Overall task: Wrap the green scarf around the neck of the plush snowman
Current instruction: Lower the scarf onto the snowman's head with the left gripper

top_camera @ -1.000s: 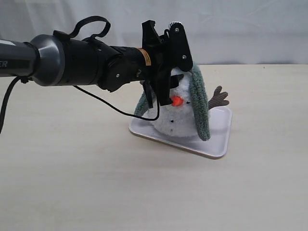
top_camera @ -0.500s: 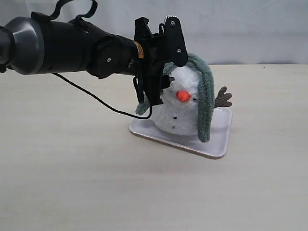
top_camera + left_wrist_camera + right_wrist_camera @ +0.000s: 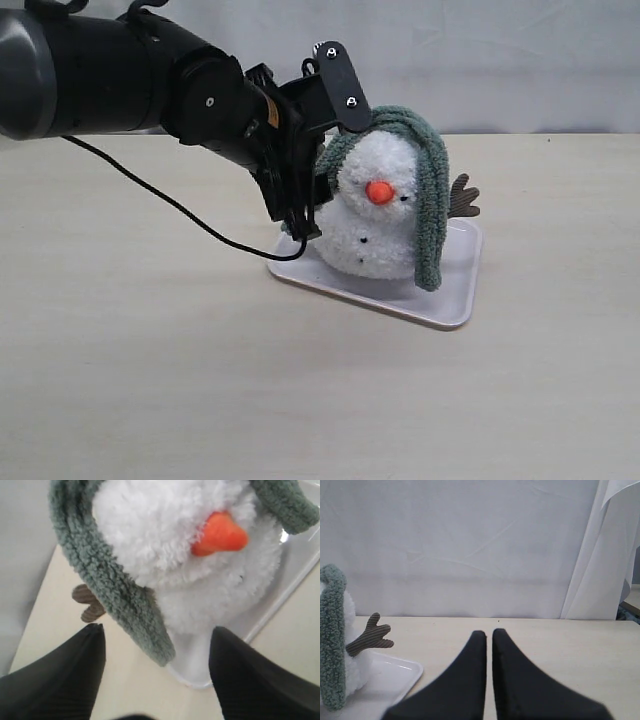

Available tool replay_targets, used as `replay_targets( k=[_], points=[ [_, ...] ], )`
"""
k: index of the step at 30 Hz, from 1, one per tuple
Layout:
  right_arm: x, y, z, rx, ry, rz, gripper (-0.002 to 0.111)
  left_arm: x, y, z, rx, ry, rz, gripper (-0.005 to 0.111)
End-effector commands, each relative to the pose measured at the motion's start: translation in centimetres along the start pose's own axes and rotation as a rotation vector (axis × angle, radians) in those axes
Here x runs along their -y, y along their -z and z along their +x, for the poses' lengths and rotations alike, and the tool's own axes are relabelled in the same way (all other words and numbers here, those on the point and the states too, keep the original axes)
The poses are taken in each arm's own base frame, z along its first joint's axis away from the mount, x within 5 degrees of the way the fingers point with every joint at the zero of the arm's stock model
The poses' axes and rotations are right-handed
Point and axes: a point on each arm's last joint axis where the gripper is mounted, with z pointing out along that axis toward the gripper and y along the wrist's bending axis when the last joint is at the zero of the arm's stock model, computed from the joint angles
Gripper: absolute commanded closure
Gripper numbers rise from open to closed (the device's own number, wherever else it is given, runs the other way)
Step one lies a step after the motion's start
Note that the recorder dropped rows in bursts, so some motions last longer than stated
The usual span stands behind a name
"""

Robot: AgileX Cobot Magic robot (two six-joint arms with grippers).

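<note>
The plush snowman (image 3: 372,228) stands upright on a white tray (image 3: 452,288). The green scarf (image 3: 431,205) lies over the top of its head, and its ends hang down past both sides of the body. My left gripper (image 3: 303,218) is open beside the snowman on its left in the exterior view, with nothing between its fingers. In the left wrist view the nearer scarf end (image 3: 117,592) dangles just beyond the open gripper (image 3: 157,629), below the orange nose (image 3: 220,532). My right gripper (image 3: 489,631) is shut and empty, away from the snowman (image 3: 357,667).
The tray's corner (image 3: 400,672) and one brown arm (image 3: 370,635) show in the right wrist view. A black cable (image 3: 170,200) droops from the left arm to its gripper. A white curtain (image 3: 470,545) backs the beige table (image 3: 150,380).
My left gripper has moved from in front of the snowman's head to its side, left of it. The face is now uncovered, and the scarf sits more squarely over the head.
</note>
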Motion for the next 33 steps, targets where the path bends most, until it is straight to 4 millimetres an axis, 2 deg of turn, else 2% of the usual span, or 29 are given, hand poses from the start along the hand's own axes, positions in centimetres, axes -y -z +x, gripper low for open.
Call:
replay_targets(
  k=[1, 7, 11, 19, 24, 29, 33],
  points=[
    [0.0, 0.0, 0.0, 0.009, 0.006, 0.001, 0.104, 0.4, 0.5, 0.3, -0.046, 0.083, 0.033, 0.048],
    [0.0, 0.0, 0.0, 0.009, 0.008, 0.001, 0.104, 0.5, 0.5, 1.1, -0.14, 0.145, 0.038, 0.048],
    [0.0, 0.0, 0.0, 0.009, 0.008, 0.001, 0.104, 0.0, 0.6, 1.8, -0.207, 0.186, -0.034, 0.048],
    [0.0, 0.0, 0.0, 0.009, 0.008, 0.001, 0.104, -0.7, -0.3, 0.4, 0.035, 0.456, -0.046, 0.048],
    [0.0, 0.0, 0.0, 0.009, 0.008, 0.001, 0.104, -0.2, -2.6, 0.6, 0.084, 0.45, -0.055, 0.048],
    [0.0, 0.0, 0.0, 0.009, 0.008, 0.001, 0.104, 0.6, -5.4, 1.8, 0.016, 0.319, -0.06, 0.048],
    [0.0, 0.0, 0.0, 0.009, 0.008, 0.001, 0.104, 0.9, -6.4, 2.4, -0.018, 0.241, -0.065, 0.048]
  ],
)
